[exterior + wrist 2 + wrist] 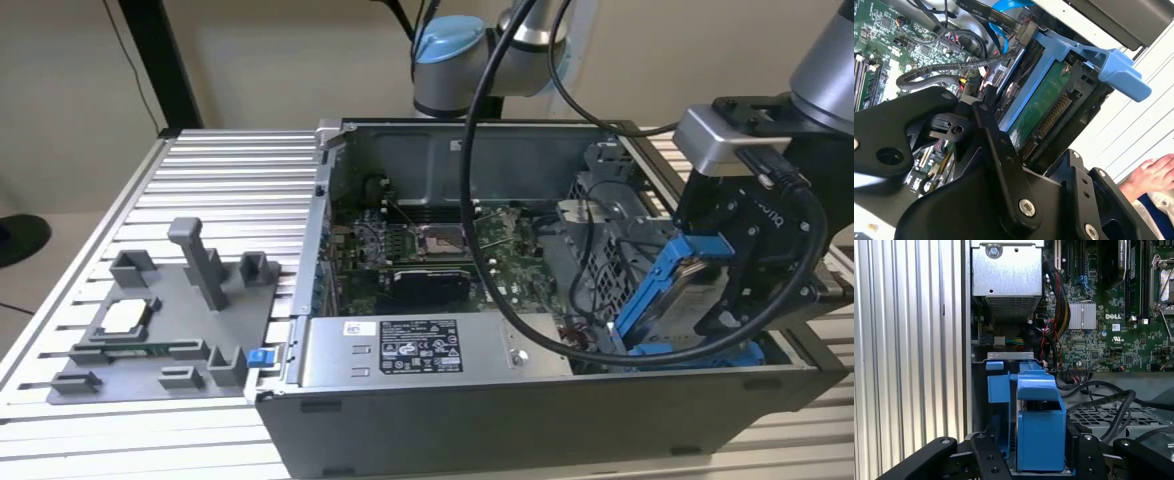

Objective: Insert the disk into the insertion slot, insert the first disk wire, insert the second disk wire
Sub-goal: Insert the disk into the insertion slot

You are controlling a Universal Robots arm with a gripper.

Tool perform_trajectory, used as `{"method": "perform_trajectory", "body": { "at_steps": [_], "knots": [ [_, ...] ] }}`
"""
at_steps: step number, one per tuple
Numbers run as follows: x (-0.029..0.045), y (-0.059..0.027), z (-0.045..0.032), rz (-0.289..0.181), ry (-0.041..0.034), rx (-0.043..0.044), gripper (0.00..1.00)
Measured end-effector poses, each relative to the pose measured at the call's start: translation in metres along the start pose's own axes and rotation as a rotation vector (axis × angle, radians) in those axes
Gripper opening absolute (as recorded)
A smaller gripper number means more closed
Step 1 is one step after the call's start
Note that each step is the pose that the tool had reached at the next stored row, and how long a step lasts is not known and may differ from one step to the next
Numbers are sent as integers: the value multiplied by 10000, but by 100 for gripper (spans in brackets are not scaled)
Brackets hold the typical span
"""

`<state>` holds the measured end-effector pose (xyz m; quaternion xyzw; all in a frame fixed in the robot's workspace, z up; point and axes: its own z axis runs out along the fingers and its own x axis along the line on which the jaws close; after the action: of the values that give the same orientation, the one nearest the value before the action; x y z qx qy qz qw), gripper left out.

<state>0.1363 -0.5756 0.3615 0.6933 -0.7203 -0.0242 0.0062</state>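
Two black fingers [988,457] of the gripper [714,295] are closed against the sides of the disk [678,285], gripping it by its bright blue carrier. The disk stands on edge and tilted, its lower end down inside the computer case [534,420] at the exterior view's right. That slant looks chosen so the carrier can be fed into the insertion slot [694,352], whose blue rails show just beneath it. It is partly entered at most and not lying flat. In the second wrist view the disk's green underside and its row of contacts are bare, with no wire in them. A black plug [1021,31] on a black cable hangs close to the carrier's corner. How deep the lower edge sits in the rails I cannot tell, since the gripper body and a looping black cable [801,290] cover that spot. Beyond lie the motherboard [427,250] and the grey labelled power-supply box [400,345]. A person's hand [1151,175] rests on the ribbed table [227,190] outside the case, cut off at the frame's edge.
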Motion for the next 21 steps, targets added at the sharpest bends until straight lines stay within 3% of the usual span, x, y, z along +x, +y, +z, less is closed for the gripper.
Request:
{"method": "perform_trajectory", "body": {
  "at_steps": [2,3,9,16,18,21],
  "knots": [
    [0,1,-1,1,-6,6,100],
    [0,1,-1,0,-12,9,0],
    [-2,5,-104,6,-17,11,0],
    [-3,11,-137,25,-27,31,0],
    [-3,28,-139,22,-43,58,0],
    [0,94,-124,20,-58,184,0]
  ]
}}
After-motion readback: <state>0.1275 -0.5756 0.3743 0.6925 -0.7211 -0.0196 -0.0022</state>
